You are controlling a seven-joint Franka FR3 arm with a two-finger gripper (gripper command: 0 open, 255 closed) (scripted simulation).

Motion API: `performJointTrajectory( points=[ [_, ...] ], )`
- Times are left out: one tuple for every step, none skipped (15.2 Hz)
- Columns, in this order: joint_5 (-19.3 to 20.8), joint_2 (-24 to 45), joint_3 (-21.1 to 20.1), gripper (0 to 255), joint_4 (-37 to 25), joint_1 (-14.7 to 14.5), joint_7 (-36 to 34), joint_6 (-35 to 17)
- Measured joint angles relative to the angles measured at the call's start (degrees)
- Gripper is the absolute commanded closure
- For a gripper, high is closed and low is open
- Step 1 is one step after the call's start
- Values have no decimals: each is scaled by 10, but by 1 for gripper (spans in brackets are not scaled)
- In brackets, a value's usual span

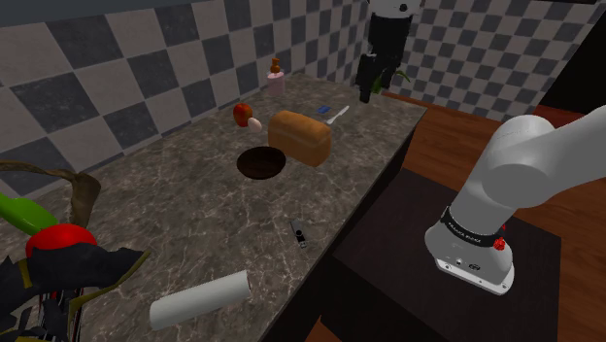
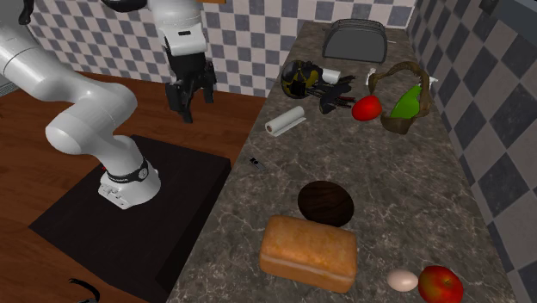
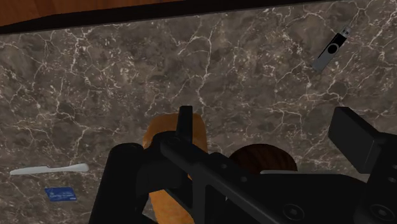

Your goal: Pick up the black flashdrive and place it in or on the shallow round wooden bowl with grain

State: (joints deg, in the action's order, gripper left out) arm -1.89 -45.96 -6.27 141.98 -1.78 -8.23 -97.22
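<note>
My gripper (image 2: 192, 102) hangs high in the air with its two black fingers spread apart and nothing between them. The black flash drive (image 3: 332, 48), with its silver plug end, lies flat on the dark marbled counter (image 1: 194, 209) close to the edge nearest my stand, well apart from my fingers. In the shoulder view it sits at about 5 o'clock from the shallow round brown bowl (image 1: 262, 163). In the second exterior view it is at about 10 o'clock from that bowl. The bowl holds nothing. A loaf of bread (image 1: 301, 136) stands just beside it, at 2 o'clock in the shoulder view. An egg (image 2: 402, 280) and a red apple (image 2: 441, 283) lie side by side beyond the loaf.
</note>
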Motion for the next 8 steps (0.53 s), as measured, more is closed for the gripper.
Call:
performJointTrajectory(
  points=[
    [-5,2,-6,0,14,0,-12,-15],
    [-14,1,-17,0,33,-2,-27,-32],
    [-22,6,-27,0,46,-4,-43,-50],
    [-28,7,-35,0,59,-5,-56,-64],
    [-36,11,-45,0,67,-7,-71,-77],
    [-44,21,-55,0,79,-8,-86,-97],
    [-52,32,-67,0,88,-10,-102,-116],
    [-60,44,-79,0,94,-12,-118,-134]
  ],
)
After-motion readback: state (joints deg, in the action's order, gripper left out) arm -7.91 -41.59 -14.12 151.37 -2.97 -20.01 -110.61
